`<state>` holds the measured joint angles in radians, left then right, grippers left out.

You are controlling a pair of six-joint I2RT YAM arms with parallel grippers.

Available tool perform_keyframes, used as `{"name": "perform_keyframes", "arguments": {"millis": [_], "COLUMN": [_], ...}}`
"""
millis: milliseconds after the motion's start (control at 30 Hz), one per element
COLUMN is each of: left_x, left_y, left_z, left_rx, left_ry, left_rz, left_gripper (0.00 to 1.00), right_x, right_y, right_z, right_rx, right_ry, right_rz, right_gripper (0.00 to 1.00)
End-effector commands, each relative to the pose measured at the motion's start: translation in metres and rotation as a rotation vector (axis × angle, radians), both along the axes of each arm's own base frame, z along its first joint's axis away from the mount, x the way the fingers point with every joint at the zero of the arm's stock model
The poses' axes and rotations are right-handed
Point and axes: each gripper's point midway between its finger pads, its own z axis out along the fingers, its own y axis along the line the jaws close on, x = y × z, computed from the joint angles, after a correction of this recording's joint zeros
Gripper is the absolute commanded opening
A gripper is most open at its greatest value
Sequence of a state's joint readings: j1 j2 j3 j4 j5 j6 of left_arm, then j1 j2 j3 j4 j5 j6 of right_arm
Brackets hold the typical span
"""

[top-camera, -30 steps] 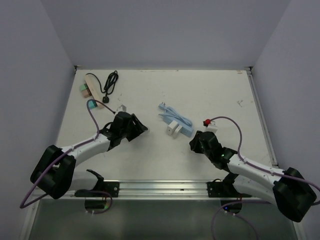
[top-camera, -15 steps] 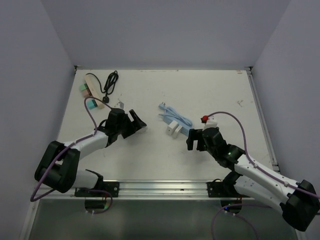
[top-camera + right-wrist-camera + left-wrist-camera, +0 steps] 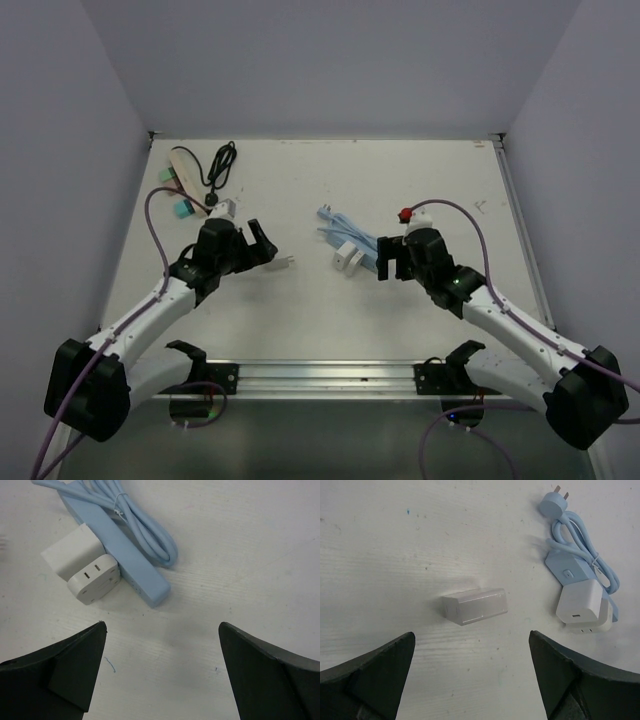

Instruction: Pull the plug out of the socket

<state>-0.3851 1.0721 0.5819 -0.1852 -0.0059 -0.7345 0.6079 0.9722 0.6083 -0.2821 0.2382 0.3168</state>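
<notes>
Plainly, the left gripper [image 3: 471, 641] and right gripper [image 3: 162, 630] both gape empty. The white cube plug [image 3: 67, 554] and rounded adapter [image 3: 93, 580] sit against the blue socket strip [image 3: 127, 560], prongs hidden; markings unreadable.

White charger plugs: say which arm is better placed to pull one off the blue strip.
Right. The right hand is open just beside the blue power strip, the white charger plugs close ahead of it. The left hand, also open, faces a small white block, farther off.
</notes>
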Motion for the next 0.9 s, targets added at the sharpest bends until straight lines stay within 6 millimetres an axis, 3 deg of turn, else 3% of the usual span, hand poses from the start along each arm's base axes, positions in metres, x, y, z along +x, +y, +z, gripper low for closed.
{"name": "perform_keyframes", "arguments": {"millis": [0, 200, 367, 433, 667, 867], "left_x": [-0.002, -0.020, -0.030, -0.031, -0.033, -0.031], "left_y": [0.018, 0.015, 0.013, 0.012, 0.004, 0.003], "left_z": [0.028, 0.055, 0.063, 0.063, 0.051, 0.045], "left_rx": [0.119, 0.170, 0.152, 0.149, 0.122, 0.117], "left_ry": [-0.081, -0.189, -0.245, -0.248, -0.207, -0.191], "left_rz": [-0.041, -0.202, -0.241, -0.247, -0.280, -0.275], "left_gripper": [1.00, 1.00, 1.00, 1.00, 0.99, 1.00], "right_x": [0.013, 0.022, 0.039, 0.046, 0.057, 0.060], "right_y": [0.007, 0.017, 0.015, 0.012, 0.033, 0.050], "right_z": [0.010, -0.008, -0.020, -0.030, -0.047, -0.053], "right_rx": [0.003, -0.030, -0.064, -0.075, -0.036, 0.008], "right_ry": [-0.012, 0.037, 0.049, 0.067, 0.108, 0.140], "right_rz": [0.069, 0.177, 0.196, 0.197, 0.299, 0.373], "right_gripper": [0.98, 0.95, 0.91, 0.88, 0.81, 0.71]}}
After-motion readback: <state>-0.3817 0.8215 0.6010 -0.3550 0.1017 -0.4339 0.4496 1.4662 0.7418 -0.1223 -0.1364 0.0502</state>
